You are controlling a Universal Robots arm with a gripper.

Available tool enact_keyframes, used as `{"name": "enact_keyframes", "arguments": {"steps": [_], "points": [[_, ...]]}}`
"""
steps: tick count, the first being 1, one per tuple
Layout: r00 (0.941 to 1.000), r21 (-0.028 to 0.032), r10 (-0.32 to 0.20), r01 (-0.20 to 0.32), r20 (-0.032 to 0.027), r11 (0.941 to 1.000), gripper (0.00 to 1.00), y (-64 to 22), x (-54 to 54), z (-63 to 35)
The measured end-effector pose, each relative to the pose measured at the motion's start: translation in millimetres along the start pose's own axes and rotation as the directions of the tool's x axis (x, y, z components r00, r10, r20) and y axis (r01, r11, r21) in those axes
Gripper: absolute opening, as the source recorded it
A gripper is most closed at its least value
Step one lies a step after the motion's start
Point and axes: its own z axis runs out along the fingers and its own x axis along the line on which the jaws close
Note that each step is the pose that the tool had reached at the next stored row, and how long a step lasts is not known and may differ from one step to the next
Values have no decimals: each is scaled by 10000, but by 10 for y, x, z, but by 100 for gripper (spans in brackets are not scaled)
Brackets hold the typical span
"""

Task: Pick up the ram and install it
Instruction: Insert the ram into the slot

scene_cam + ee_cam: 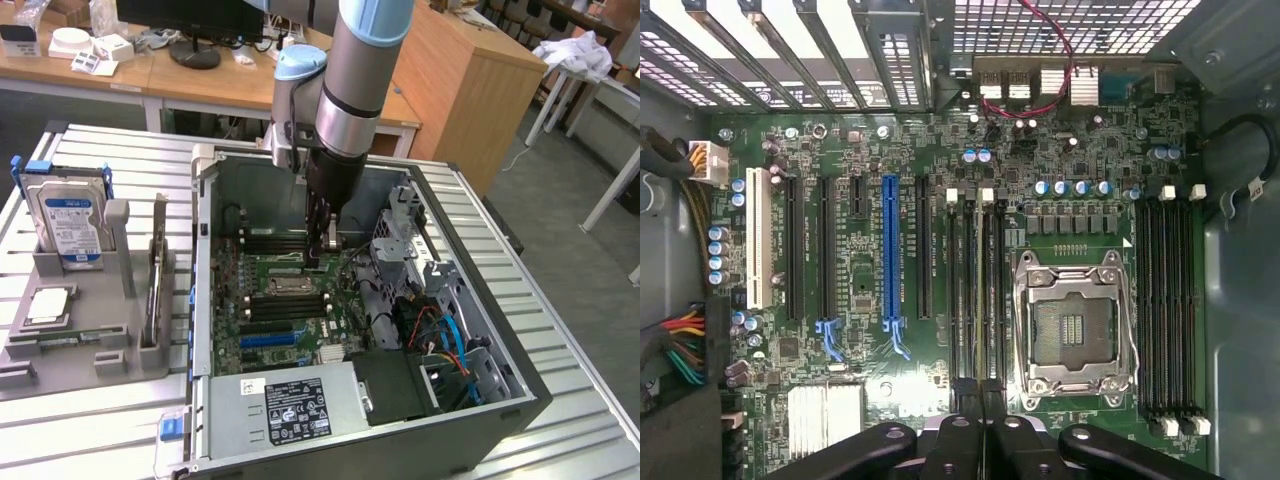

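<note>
Right now the gripper is reaching down inside the open computer case, its fingers pinching closed on the ram. Seen edge-on in the wrist view, the ram is standing along a memory slot just beside the empty processor socket on the motherboard. Whether it is sitting fully home I cannot tell.

We can read no words or numbers. Left of the computer case in the exterior view, the hard drive carries a blue label; inside the case, the power supply carries a black label. Both are illegible.
</note>
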Motion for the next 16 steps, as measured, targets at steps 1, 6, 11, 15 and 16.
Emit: {"name": "enact_keyframes", "arguments": {"steps": [1, 6, 11, 15, 16], "points": [[10000, 0, -1, 1, 1, 10000, 12, 0, 1, 2], [10000, 0, -1, 1, 1, 10000, 12, -1, 38, 2], [10000, 0, 1, -1, 0, 10000, 12, -2, 60, 1], [10000, 1, 0, 0, 2, 10000, 12, -3, 62, 25], [10000, 1, 0, 0, 0, 10000, 12, -3, 63, 36]]}}
